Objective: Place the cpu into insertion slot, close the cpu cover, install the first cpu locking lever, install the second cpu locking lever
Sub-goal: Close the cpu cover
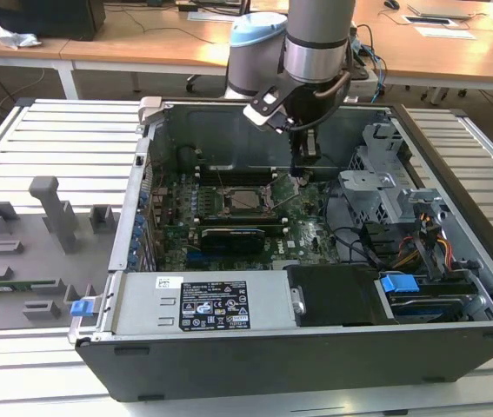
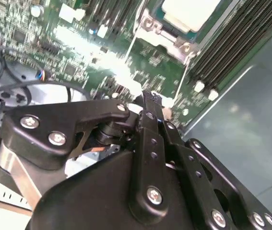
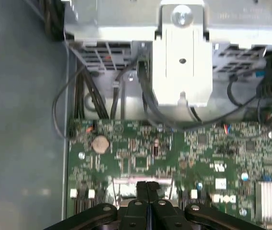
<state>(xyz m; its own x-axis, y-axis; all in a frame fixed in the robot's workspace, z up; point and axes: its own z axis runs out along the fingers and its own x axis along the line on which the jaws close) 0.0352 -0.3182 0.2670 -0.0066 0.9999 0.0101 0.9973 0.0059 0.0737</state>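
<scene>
The cpu (image 1: pixel 247 200) lies flat in the insertion slot (image 1: pixel 227 211) on the green motherboard (image 1: pixel 311 234). The silvery cpu cover (image 1: pixel 269 192) sits down around it. In the second wrist view the cpu (image 2: pixel 189 10) shows pale inside the cover's frame (image 2: pixel 167 40). A thin metal locking lever (image 1: pixel 288 201) slants up from the socket toward the exterior view's right. My gripper (image 1: pixel 303 176) hangs just past the socket on that side, close to the lever's upper end. In both wrist views the fingers (image 2: pixel 150 108) (image 3: pixel 147 188) are pressed together, with nothing visible between them.
Long black memory slots (image 2: pixel 224 52) run beside the socket. A metal drive cage (image 1: pixel 376 187) and cables stand at the exterior view's right. The power supply (image 1: pixel 203 304) lies across the front. A grey fixture plate (image 1: pixel 29 252) rests outside the case. A coin battery (image 3: pixel 100 143) sits on the board.
</scene>
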